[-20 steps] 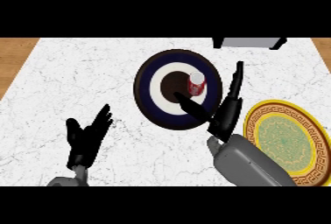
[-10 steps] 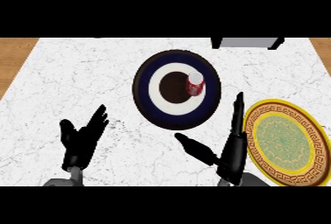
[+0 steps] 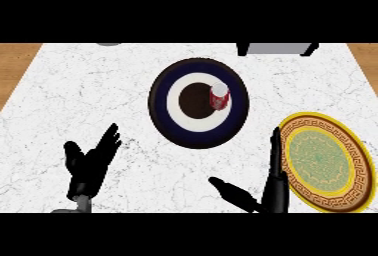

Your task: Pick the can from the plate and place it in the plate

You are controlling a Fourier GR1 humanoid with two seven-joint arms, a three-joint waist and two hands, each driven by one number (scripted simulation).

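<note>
A small red can (image 3: 218, 96) with a pale top stands on the dark blue plate (image 3: 166, 120), just right of its brown centre. To the right lies a yellow-rimmed plate (image 3: 354, 155) with a green patterned middle. My right hand (image 3: 270, 192) is open at the lower edge, fingers straight up along the yellow plate's left rim, thumb out to the left. It is well below the can and holds nothing. My left hand (image 3: 88, 167) rests open at the lower left, fingers up.
The white marble counter (image 3: 88, 90) has wooden edges at the far left and right. A grey object (image 3: 275, 48) sits at the back edge, right of centre, and a small grey shape (image 3: 109, 44) at the back left.
My right hand has drawn back from the blue plate toward the lower edge, away from the can. The can stays on the blue plate. My left hand has barely moved.
</note>
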